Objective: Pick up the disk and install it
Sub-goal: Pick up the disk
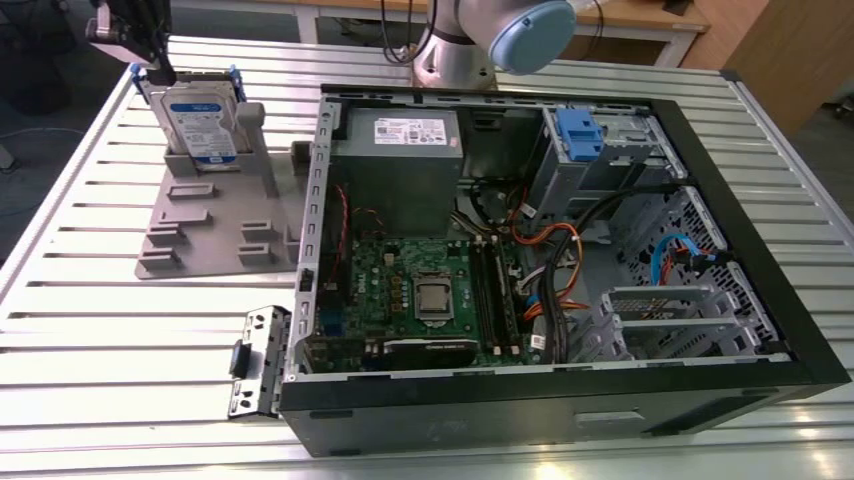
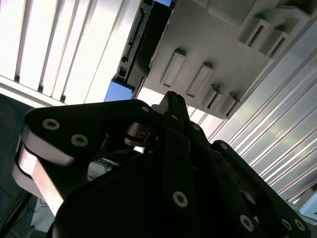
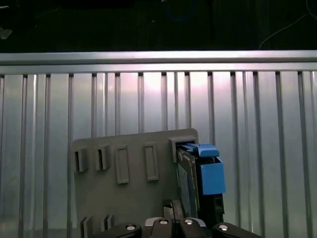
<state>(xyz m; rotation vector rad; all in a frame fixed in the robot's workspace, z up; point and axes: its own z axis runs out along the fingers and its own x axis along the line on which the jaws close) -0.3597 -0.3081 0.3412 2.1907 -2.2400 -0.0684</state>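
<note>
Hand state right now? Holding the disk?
Hand: closed, holding nothing; it sits by the top edge of the disk, which stands upright in the grey holder.

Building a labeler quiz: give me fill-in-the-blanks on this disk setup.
1. The disk stands ____ in the grey holder.
2. The holder sits on the exterior view's ____ of the computer case.
3. The disk's carrier frame is ____.
4. The gripper is nearest the disk's ____ edge.
Missing: upright; left; blue; top.

Strong glare on slatted table (image 1: 120,340); second wrist view foreground dark, highlights blown.
</note>
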